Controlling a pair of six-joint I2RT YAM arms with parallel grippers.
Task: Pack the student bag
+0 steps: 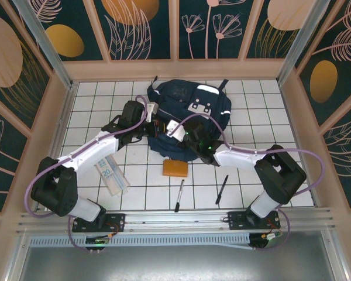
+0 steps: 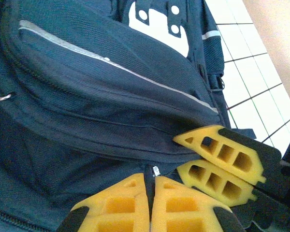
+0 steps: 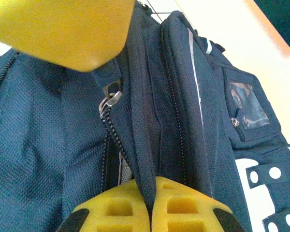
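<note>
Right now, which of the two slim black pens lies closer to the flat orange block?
The left pen, its far end close to the orange block; the right pen lies farther off, beside the right arm.

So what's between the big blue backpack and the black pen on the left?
A small flat orange block sits on the white tiles between the navy fabric backpack and the left black pen, seen in the top view.
</note>
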